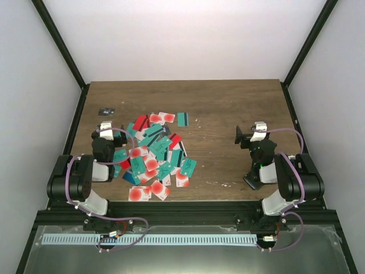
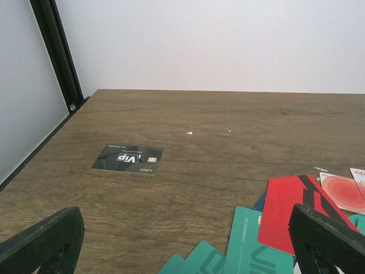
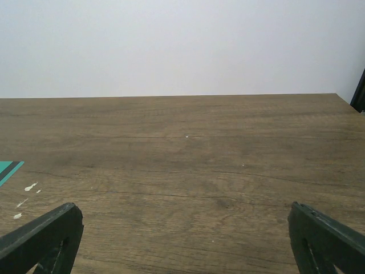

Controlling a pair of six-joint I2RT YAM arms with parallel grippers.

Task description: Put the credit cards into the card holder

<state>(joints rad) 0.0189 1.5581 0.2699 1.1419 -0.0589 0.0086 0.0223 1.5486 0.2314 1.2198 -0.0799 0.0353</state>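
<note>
The credit cards (image 1: 151, 157) lie in a loose, overlapping heap on the left half of the wooden table (image 1: 228, 108), a mix of teal, red and white-with-red-circle faces, some showing a black stripe. The left gripper (image 1: 109, 136) hangs at the heap's left edge with its jaws spread wide and nothing between them. In its wrist view the two black fingertips (image 2: 43, 242) frame bare wood, and the nearest cards sit low and to the right: a red card with a black stripe (image 2: 288, 211) lies over teal cards (image 2: 251, 251) just beside the right fingertip. Farther out and to the left of that gripper, apart from the heap, a dark grey VIP-printed card (image 2: 128, 158) lies flat by itself. A single teal card (image 1: 182, 119) sits at the far edge of the heap. The right gripper (image 1: 251, 137) is well apart from the cards, over the bare right side of the table, also fully spread and holding nothing. Its wrist view shows only wood, a few white specks (image 3: 29, 186) and a teal card corner (image 3: 8, 169) at the left border. The card holder cannot be picked out with certainty in any view.
</note>
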